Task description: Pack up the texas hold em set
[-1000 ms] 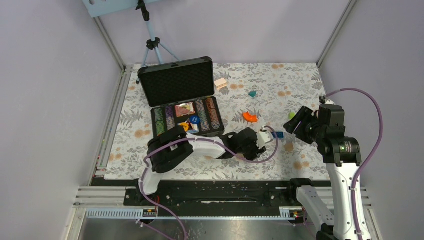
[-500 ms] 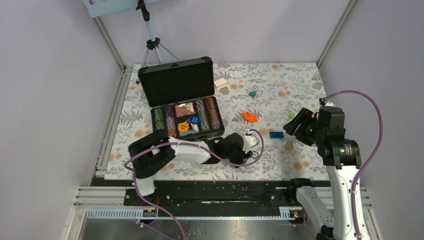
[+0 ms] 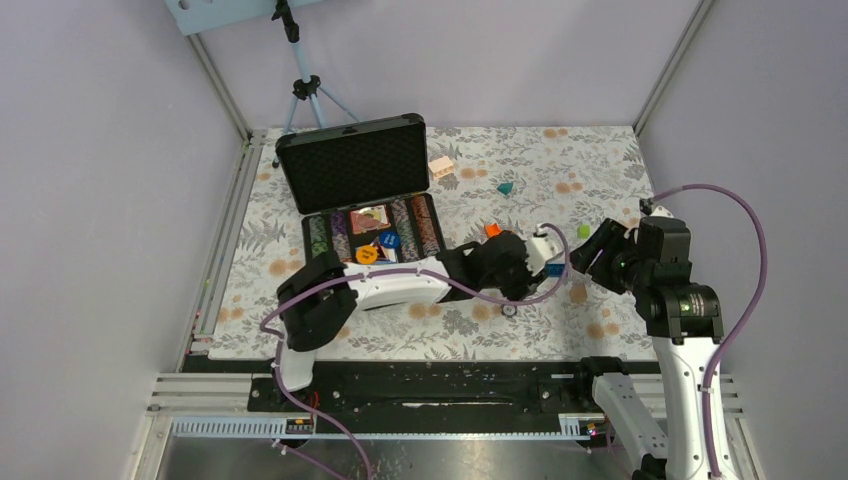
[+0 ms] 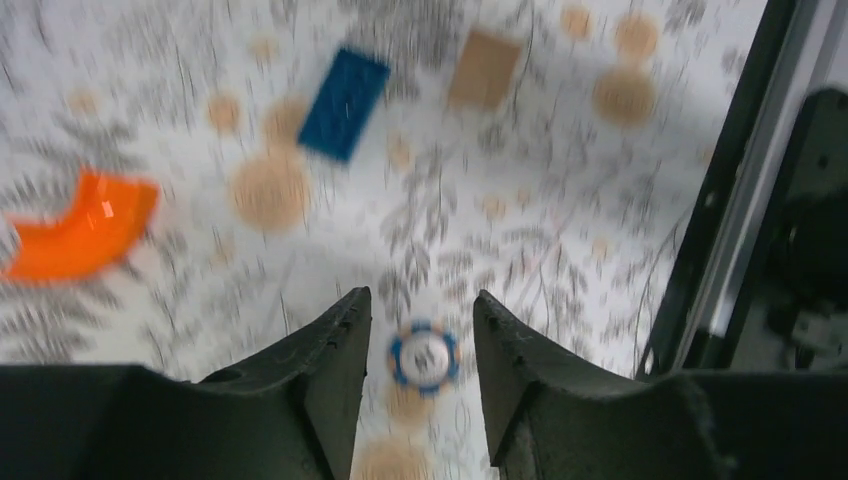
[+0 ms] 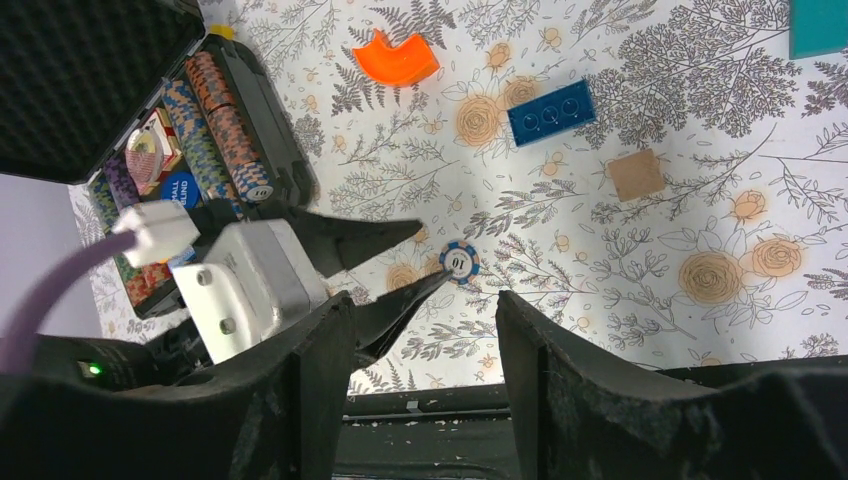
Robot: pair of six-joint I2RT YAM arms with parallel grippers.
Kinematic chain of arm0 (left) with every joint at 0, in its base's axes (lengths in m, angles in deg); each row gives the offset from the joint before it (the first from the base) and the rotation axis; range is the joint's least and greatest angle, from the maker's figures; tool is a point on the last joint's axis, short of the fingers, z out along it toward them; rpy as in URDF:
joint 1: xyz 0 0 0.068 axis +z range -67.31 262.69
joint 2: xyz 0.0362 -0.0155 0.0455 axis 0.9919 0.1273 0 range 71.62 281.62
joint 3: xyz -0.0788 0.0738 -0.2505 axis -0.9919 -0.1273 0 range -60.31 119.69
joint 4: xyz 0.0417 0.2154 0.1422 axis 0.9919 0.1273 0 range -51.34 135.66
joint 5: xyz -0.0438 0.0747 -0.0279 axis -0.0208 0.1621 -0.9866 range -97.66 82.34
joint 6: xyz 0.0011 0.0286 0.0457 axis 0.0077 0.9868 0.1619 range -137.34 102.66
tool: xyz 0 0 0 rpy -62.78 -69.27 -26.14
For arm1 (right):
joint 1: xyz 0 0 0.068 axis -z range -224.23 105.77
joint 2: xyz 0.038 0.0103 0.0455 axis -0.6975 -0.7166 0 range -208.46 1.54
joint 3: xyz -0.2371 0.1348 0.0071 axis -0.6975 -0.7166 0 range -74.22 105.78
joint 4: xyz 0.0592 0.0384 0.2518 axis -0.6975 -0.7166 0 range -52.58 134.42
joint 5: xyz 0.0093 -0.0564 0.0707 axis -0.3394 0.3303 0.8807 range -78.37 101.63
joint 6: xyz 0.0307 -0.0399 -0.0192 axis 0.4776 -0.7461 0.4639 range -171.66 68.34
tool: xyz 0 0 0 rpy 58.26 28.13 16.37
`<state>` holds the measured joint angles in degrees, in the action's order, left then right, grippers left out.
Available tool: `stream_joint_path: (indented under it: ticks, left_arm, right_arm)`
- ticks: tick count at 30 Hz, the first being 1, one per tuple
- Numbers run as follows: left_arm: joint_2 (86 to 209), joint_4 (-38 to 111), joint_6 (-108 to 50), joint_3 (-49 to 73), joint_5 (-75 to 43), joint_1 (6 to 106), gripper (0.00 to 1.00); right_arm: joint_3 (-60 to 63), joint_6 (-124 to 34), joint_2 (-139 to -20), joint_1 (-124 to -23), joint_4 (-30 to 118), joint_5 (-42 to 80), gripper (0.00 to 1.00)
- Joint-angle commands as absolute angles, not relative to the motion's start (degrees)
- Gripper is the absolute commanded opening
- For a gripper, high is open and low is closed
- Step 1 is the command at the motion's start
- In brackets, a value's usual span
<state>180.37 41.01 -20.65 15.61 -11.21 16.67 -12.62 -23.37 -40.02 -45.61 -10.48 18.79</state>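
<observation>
1 loose poker chip looks thin, hard and slippery; the left gripper, narrowly parted and empty, should pinch its rim.

Two texts can be read. In the right wrist view, the blue round disc that lies in the open case carries white letters in two lines: "ALL" above "BLIND"; the beginning of the upper line is hidden. The loose poker chip on the cloth has an upside-down "10" in its centre. In the other views no text is legible.
</observation>
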Motion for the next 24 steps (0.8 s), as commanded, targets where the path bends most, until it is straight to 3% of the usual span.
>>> stream_joint_path:
  ticks: [1, 11, 24]
  left_arm:
    - [187.4, 42.2, -15.8, 24.5, -13.4, 16.3, 0.41]
    - [195.3, 39.6, -15.7, 24.6, -15.6, 16.3, 0.40]
    - [196.2, 38.9, -16.3, 19.9, -16.5, 16.3, 0.40]
  right_arm:
    - [-11.7, -23.4, -39.6, -45.8, -11.0, 19.6, 0.61]
    - [-11.6, -23.7, -40.3, -45.9, -11.0, 19.8, 0.61]
    - [-10.9, -23.9, -40.2, -45.9, -11.2, 19.2, 0.61]
